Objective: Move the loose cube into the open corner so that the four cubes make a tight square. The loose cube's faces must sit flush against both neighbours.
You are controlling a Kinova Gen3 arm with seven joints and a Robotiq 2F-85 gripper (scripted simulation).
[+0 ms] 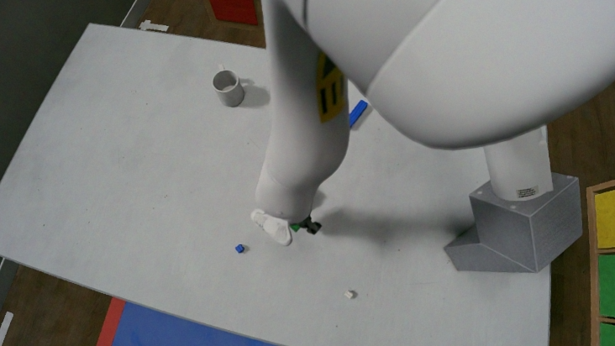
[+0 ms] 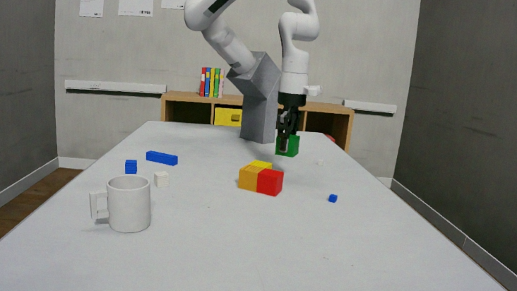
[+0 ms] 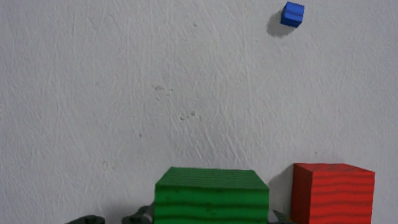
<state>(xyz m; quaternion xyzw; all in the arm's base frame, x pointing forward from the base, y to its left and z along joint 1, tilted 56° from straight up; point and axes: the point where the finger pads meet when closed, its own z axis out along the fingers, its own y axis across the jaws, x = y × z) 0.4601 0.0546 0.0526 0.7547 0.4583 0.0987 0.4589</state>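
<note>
My gripper [image 2: 287, 145] [image 3: 211, 218] is shut on the green cube [image 1: 295, 228] [image 2: 294, 145] [image 3: 211, 178] and holds it above the table. On the table, the orange cube [image 2: 248, 179] touches the red cube [image 2: 270, 181] [image 3: 342, 196] on its right in the exterior view, and the yellow cube [image 2: 261, 164] behind it. The open corner lies behind red and right of yellow there. The green cube hangs behind and to the right of these three. In the wrist view it is left of red with a gap. The arm hides the three cubes in the top view.
A white mug [image 1: 231, 97] [image 2: 129, 206], blue bar [image 1: 358, 112] [image 2: 161, 158], blue block [image 2: 131, 167] and white block [image 2: 161, 179] stand on the left in the exterior view. A tiny blue cube [image 1: 239, 248] [image 2: 333, 198] [image 3: 291, 15] and tiny white cube [image 1: 349, 294] [image 2: 320, 162] lie on the right.
</note>
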